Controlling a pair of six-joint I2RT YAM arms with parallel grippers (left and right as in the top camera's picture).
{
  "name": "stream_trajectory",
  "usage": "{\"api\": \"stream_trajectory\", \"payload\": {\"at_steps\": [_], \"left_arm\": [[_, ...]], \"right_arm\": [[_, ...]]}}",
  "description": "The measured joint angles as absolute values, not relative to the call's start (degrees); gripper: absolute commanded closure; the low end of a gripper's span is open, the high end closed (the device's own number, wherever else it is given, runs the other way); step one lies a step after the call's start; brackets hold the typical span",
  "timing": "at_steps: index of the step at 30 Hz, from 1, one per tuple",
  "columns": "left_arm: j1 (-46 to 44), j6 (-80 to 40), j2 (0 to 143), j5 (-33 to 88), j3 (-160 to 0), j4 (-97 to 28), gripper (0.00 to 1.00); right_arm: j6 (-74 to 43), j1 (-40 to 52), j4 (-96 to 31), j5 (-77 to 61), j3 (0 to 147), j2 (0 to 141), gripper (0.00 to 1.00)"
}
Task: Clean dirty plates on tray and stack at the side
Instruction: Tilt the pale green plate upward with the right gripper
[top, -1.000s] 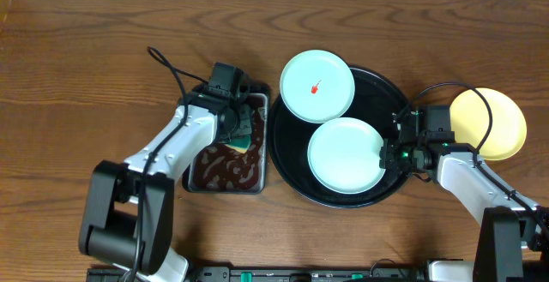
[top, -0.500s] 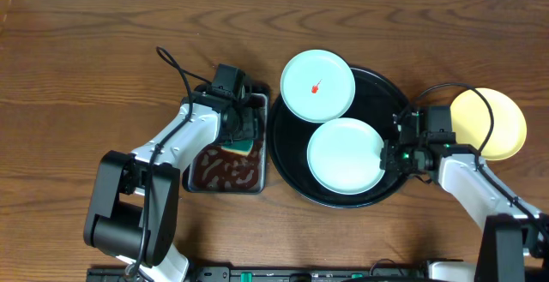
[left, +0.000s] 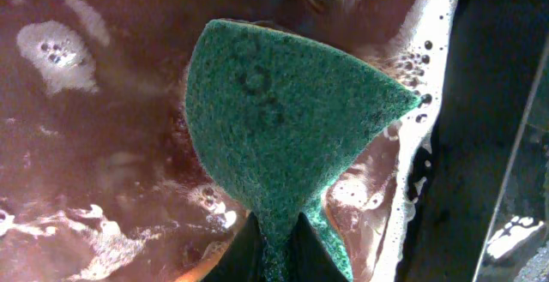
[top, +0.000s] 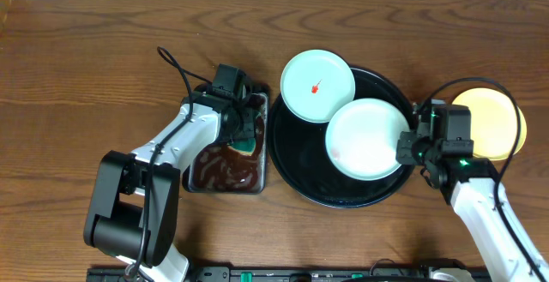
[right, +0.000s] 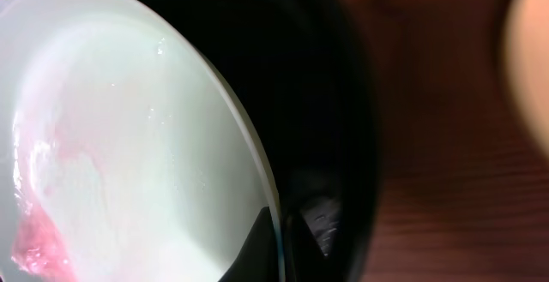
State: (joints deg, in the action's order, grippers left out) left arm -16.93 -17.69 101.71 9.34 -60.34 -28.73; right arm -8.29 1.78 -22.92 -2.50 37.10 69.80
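Observation:
My right gripper [top: 403,147] is shut on the rim of a pale blue-green plate [top: 364,136], held tilted over the black tray [top: 296,158]; the right wrist view shows its wet face with a pink smear [right: 129,162] and my fingers [right: 279,248] on its edge. A second blue-green plate [top: 317,86] with a red speck rests on the tray's far rim. The pale yellow plate [top: 491,119] lies on the table to the right. My left gripper [top: 243,130] is shut on a green sponge [left: 283,119] over the pan's brown liquid.
A rectangular metal pan [top: 226,177] of dark foamy liquid stands left of the tray. A black cable [top: 176,72] loops from the left arm. Bare wooden table lies at the far left and along the back.
My right gripper has lifted the plate by its rim and moved it up and to the right, tilting it. The left gripper with the sponge has barely shifted in the pan.

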Motion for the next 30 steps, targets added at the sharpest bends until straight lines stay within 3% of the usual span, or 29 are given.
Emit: {"api": "stream_trajectory", "payload": {"at_steps": [2,4,21,25,30], "left_arm": [[-16.9,-17.0,101.7,9.3,-60.3,-28.9,0.40],[-16.9,-16.7,101.5,9.3,-60.3,-29.5,0.29],[-16.9,-16.5,98.7,9.3,-59.4,-33.4,0.28],[-16.9,-16.5,98.7,9.4,-57.5,-33.4,0.33],[-16.9,-16.6,98.7,10.1,-56.7,-33.2,0.69]], "right_arm": [[-7.8,1.8,-22.4,-1.1,37.1,68.2,0.99],[-7.0,1.8,-21.8,0.1,37.2,66.7,0.99],[8.7,15.0,-14.6,22.7,39.7,64.6,0.99],[12.5,19.1,-11.2,28.1,39.7,64.6,0.99],[16.1,22.8,-6.5,34.4,39.9,64.6,0.99]]}}
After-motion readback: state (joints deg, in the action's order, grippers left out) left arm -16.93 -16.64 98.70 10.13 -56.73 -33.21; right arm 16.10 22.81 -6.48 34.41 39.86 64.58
